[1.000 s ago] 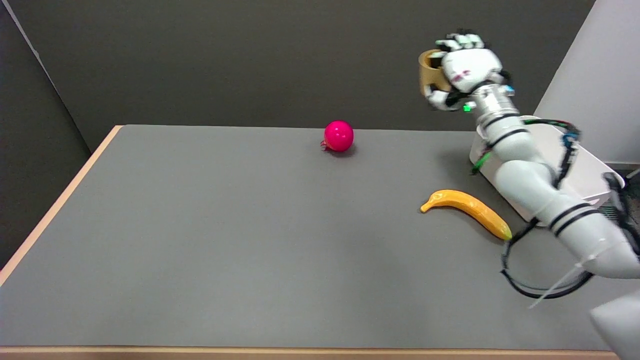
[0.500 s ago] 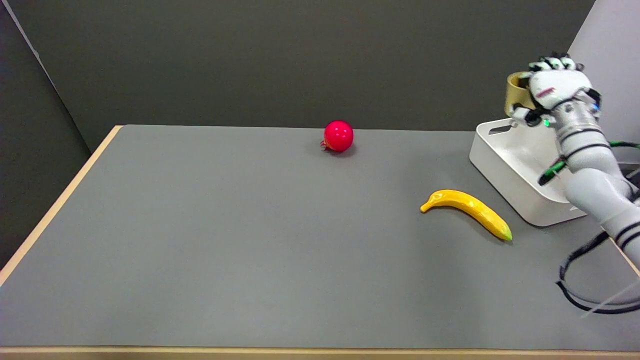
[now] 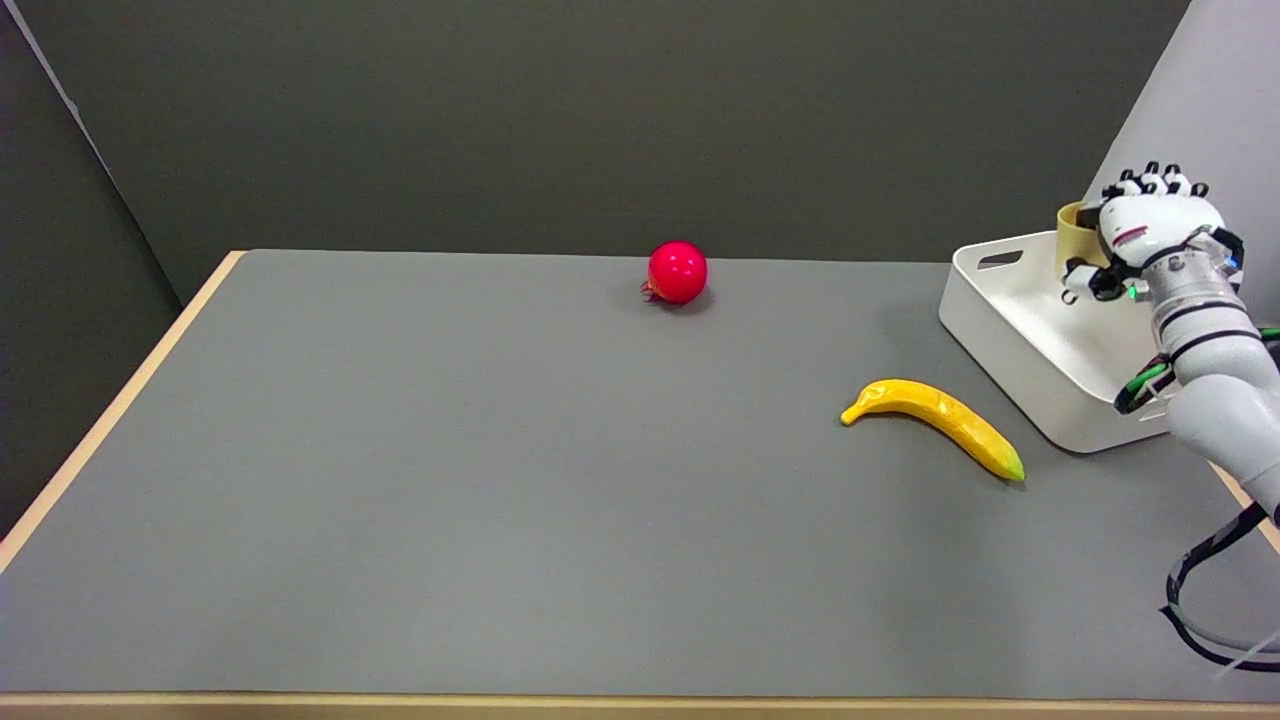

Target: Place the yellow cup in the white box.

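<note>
Your right hand has its fingers wrapped around the yellow cup, gripping it from the side; only a strip of the cup shows to the left of the palm, the rest is hidden behind the hand. The cup sits above the far part of the white box, held over the opening, and you can't tell from this view whether its base touches the box floor or hangs just clear of it. The box is at the right edge of the grey table, turned at an angle, with a handle slot visible in its far-left wall. Your forearm comes in from the lower right and crosses the near-right corner of the box. A yellow banana lies on the table just beside the box's near-left wall, not touching it, green tip pointing towards the box's near corner. A red ball sits near the table's far edge, well apart from both banana and box. A loop of black cable hangs under the arm at the lower right.
</note>
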Robot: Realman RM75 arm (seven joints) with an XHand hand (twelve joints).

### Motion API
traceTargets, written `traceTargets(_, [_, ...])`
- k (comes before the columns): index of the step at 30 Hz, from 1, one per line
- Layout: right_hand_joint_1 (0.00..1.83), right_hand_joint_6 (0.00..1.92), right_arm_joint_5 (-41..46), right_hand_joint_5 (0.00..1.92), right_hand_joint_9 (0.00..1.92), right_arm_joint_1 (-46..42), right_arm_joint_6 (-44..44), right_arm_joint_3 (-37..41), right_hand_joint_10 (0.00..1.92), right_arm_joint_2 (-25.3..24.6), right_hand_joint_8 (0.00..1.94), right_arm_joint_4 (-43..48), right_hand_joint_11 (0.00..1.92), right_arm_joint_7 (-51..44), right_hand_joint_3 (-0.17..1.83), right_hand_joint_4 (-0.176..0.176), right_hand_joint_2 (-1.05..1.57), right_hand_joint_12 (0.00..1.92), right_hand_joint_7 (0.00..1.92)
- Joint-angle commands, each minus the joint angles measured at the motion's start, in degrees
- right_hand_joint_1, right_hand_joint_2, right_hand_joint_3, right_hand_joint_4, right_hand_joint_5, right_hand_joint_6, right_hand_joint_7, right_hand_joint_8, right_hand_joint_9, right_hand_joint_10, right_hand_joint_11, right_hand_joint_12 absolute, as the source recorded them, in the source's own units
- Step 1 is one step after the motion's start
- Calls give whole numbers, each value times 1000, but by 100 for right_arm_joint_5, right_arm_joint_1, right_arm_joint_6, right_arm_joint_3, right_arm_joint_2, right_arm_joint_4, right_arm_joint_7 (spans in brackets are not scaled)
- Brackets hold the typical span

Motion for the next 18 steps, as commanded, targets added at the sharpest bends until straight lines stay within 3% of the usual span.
traceTargets(1, [861, 1622, 123, 641, 28, -238, 146, -287, 460, -7, 317, -281, -1, 149, 522, 113, 1071, 813, 211])
traceTargets(4, [859, 1624, 453, 640, 28, -275, 162, -223, 460, -62, 317, -286, -1, 453, 523, 115, 1071, 813, 210])
traceTargets(6, [794, 1694, 729, 555, 10, -294, 282, -219, 417, -84, 273, -294, -1, 838, 400, 121, 1177, 774, 160])
traceTargets(8, [521, 739, 813, 222, 0, -296, 367, -261, 98, -86, 159, -302, -1, 983, 884, 17, 730, 422, 12])
traceTargets(10, [459, 142, 813, 41, -1, -296, 370, -276, 14, -92, 32, -299, -1, 983, 778, 40, 644, 85, -1])
traceTargets(11, [450, -1, 813, -1, -1, -296, 370, -279, -1, -105, -1, -291, -1, 983, 729, 51, 630, -1, -1])
traceTargets(18, [447, -1, 813, -1, -1, -307, 409, -278, -1, -230, -1, -270, -1, 983, 693, 49, 621, -1, -1])
